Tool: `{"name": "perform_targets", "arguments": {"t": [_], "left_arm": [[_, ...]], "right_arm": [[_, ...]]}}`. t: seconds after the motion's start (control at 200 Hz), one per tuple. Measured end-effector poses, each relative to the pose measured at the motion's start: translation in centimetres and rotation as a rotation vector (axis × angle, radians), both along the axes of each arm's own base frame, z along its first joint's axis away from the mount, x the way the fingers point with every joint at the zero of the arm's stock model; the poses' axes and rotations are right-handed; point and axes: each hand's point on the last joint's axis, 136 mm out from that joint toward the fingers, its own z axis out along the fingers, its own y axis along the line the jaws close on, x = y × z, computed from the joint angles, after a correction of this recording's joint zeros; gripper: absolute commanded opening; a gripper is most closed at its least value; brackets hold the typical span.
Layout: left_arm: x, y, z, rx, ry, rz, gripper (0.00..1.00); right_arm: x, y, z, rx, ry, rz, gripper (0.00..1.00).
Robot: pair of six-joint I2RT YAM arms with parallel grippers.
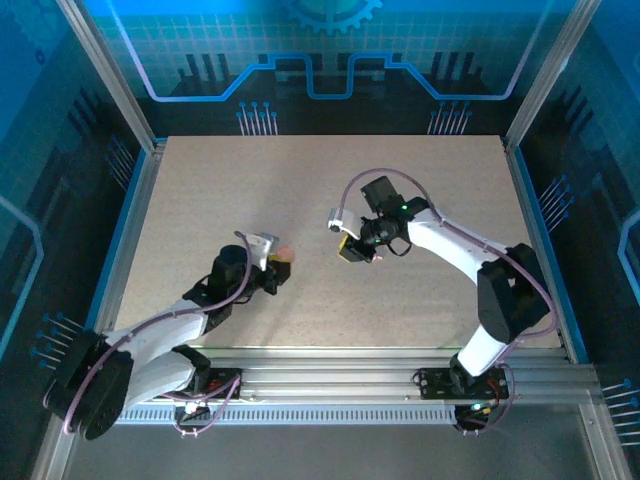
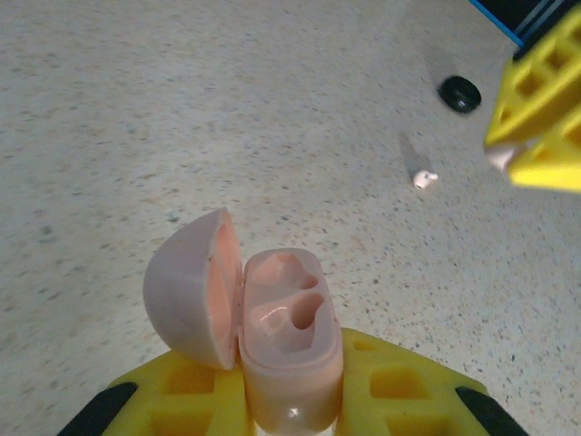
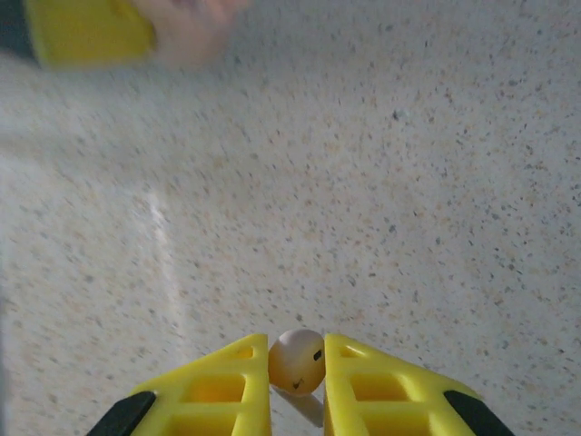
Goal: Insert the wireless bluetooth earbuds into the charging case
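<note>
My left gripper [image 2: 290, 386] is shut on the pink charging case [image 2: 290, 336], holding it upright well above the table. The lid [image 2: 191, 291] is swung open to the left and both sockets are empty. In the top view this case [image 1: 283, 257] sits at the left gripper [image 1: 274, 268]. My right gripper [image 3: 297, 352] is shut on a pale pink-white earbud [image 3: 296, 361], pinched between its yellow fingertips above the table. It hovers to the right of the case [image 1: 353, 251]. A second pale earbud [image 2: 424, 178] lies on the table just right of my right gripper's fingers.
A small round black piece [image 2: 459, 94] lies farther back on the speckled table [image 1: 420, 190]; it is too small to tell what it is. Metal posts and blue panels fence the table on all sides.
</note>
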Motion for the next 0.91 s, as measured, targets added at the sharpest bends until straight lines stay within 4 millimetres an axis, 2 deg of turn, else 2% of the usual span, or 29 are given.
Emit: {"name": "perform_targets", "arguments": {"t": [0.185, 0.43, 0.695, 0.905], "left_arm": [[0.3, -2.5, -0.7, 0.023, -0.066, -0.085, 0.13], [0.8, -5.1, 0.5, 0.01, -0.207, -0.157, 0.13], [1.0, -6.9, 1.9, -0.011, -0.33, -0.203, 0.12], [1.1, -8.1, 3.3, -0.027, -0.415, -0.221, 0.12]], "right_arm": [[0.1, 0.3, 2.1, 0.175, 0.12, -0.123, 0.17], [-0.6, 0.4, 4.8, 0.363, 0.226, -0.275, 0.18], [-0.7, 0.3, 7.9, 0.521, 0.205, -0.406, 0.2], [-1.3, 1.6, 8.6, 0.563, 0.181, -0.453, 0.2]]}}
